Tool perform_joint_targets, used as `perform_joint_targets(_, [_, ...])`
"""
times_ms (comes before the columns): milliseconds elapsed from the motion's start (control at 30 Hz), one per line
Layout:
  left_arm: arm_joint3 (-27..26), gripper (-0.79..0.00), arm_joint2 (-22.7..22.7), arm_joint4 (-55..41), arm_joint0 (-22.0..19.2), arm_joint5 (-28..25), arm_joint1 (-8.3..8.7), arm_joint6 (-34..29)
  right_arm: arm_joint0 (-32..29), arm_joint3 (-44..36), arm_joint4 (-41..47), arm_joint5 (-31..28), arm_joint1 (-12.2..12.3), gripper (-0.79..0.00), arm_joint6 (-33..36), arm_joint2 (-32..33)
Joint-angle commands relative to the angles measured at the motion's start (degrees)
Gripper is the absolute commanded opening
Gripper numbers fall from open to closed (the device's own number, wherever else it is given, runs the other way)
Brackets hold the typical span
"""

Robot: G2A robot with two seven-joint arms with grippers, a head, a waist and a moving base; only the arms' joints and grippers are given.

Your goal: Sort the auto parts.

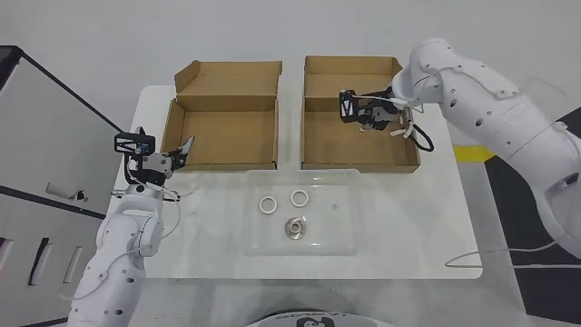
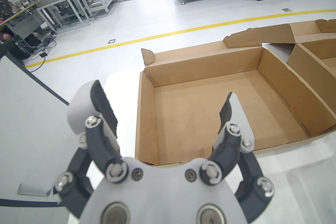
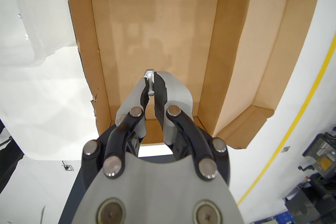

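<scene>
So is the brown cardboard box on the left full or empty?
Empty. The left brown cardboard box has a bare floor all over, seen from above and from the left wrist.

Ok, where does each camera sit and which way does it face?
Top view: above the arms, looking down at the table, left box, right box and tray; both arms show.
Left wrist view: on the left wrist, facing across the left box into the room; open left end effector shows.
Right wrist view: on the right wrist, looking down into the right box; right end effector shows, shut on a bolt.
Shared: top and right wrist views both show the right box.
</scene>
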Motion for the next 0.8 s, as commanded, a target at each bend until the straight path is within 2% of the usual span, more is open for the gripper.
perform_joint_targets(0, [0.0,0.000,0.0,0.0,0.0,0.0,0.00,0.0,-0.4,0.7,-0.8,0.1,-0.5,-0.785,0.1,0.0])
perform_joint_targets(267, [0.0,0.000,0.0,0.0,0.0,0.0,0.00,0.0,-1.4,3.3,-3.5,0.5,-2.1,-0.785,-0.2,0.0])
perform_joint_targets(767, [0.0,0.000,0.0,0.0,0.0,0.0,0.00,0.0,-5.2,6.2,-13.9,3.0,-3.0,-0.785,-7.8,0.8])
